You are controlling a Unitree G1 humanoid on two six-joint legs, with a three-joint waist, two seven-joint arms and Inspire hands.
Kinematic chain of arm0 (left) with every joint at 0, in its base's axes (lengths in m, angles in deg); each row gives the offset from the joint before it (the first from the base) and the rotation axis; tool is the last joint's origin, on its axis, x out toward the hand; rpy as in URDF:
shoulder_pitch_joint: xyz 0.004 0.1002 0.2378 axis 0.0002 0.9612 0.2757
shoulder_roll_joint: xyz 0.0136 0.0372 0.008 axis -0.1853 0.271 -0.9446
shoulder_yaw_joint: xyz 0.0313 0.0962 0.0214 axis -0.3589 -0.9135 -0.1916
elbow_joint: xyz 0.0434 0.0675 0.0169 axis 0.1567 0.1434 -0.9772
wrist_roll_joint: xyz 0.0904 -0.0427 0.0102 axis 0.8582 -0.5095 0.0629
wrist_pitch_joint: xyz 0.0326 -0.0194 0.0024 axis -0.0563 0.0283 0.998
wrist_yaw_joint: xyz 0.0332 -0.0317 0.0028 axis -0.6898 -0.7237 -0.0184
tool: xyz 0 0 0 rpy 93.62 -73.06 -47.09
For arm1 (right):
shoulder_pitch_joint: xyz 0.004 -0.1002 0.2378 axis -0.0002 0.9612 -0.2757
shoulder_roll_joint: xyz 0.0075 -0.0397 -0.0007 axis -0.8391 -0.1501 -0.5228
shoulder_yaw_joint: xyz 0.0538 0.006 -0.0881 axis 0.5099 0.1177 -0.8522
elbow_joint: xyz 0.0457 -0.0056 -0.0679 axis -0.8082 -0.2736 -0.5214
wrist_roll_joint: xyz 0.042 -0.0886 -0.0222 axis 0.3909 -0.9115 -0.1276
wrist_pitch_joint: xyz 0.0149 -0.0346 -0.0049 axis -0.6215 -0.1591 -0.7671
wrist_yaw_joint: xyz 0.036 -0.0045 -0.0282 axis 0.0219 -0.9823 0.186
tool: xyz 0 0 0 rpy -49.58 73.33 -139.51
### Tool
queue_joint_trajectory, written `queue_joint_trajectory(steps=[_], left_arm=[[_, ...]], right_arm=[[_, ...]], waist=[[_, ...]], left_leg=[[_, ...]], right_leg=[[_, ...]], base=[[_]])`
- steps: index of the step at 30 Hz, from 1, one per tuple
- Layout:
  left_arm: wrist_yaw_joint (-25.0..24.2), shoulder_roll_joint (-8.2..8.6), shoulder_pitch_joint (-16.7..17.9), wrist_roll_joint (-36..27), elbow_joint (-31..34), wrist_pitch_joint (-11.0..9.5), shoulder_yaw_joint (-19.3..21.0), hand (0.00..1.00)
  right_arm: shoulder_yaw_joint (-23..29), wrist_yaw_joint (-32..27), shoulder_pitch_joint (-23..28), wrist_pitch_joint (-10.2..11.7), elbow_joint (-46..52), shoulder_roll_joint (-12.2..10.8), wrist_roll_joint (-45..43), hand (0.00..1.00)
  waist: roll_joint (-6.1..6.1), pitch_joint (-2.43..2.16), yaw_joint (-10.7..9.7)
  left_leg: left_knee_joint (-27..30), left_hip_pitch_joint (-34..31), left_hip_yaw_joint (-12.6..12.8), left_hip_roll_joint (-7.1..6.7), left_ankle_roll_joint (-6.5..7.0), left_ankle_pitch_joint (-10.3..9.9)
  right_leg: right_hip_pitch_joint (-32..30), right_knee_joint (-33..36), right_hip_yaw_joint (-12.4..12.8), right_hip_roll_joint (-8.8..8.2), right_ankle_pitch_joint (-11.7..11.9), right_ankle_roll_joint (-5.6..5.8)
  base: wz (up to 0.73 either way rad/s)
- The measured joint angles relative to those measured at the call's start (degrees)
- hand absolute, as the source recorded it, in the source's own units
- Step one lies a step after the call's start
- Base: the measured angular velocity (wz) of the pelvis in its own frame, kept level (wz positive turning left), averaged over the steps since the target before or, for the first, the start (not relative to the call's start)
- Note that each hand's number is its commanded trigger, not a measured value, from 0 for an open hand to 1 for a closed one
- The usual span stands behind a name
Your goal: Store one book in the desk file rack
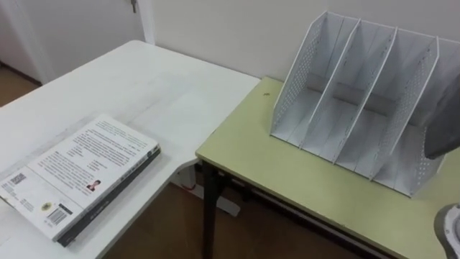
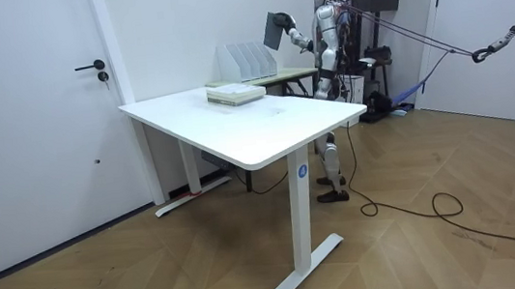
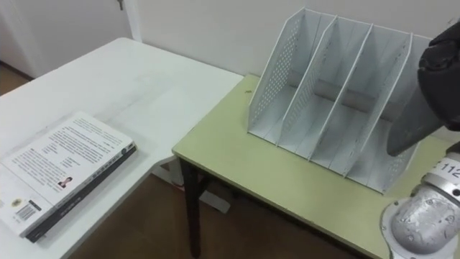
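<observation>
A white perforated file rack [image 3: 323,93] with several empty slots stands upright on the green desk [image 3: 287,180], in front of me. My right hand [image 3: 440,61] is raised at the rack's right end, shut on a dark grey book [image 3: 406,122] that hangs tilted just before the rightmost slot. The room view shows the same book [image 2: 274,31] held up above the rack [image 2: 248,61]. A second book with a white printed cover [image 1: 79,173] lies flat on the white table [image 1: 144,79] to my left. My left hand [image 2: 319,77] hangs by my side.
I stand at the green desk, which butts against the white table's corner; a gap [image 1: 187,216] down to the wooden floor opens between them. A wall runs close behind the rack. A door [image 2: 41,120] is at the room view's left.
</observation>
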Motion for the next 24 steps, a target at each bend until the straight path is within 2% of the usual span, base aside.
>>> queue_joint_trajectory(steps=[8, 15, 24], left_arm=[[0.97, 0.01, -0.57, -0.13, -0.83, 0.03, -0.01, 0.00], [1.16, 0.00, -1.03, -0.47, -1.81, 0.04, 0.98, 0.00], [1.09, 0.05, -1.19, -0.37, -2.08, 0.17, 1.14, 0.00]], right_arm=[[0.00, 0.00, 0.00, 0.01, -0.03, 0.00, 0.57, 1.00], [-0.06, 0.06, 0.00, 0.00, -0.03, 0.02, 0.57, 1.00], [-0.08, 0.56, -0.74, -0.04, -0.12, 0.03, -0.20, 1.00]], waist=[[-0.08, 0.18, 0.02], [-0.72, 0.59, 0.17], [-0.73, 0.57, 0.41]], left_leg=[[-0.51, 0.01, 0.03, -0.04, -0.01, 0.00], [-0.58, -0.17, 0.15, -0.03, -0.01, 0.00], [-0.52, 0.15, 0.13, -0.03, -0.02, 0.00]], right_leg=[[-0.18, -0.21, -0.16, 0.00, 0.00, 0.00], [-0.48, -0.12, -0.17, 0.02, 0.00, 0.00], [-0.24, -0.02, -0.20, 0.01, 0.00, 0.00]], base=[[0.00], [-0.01], [0.00]])
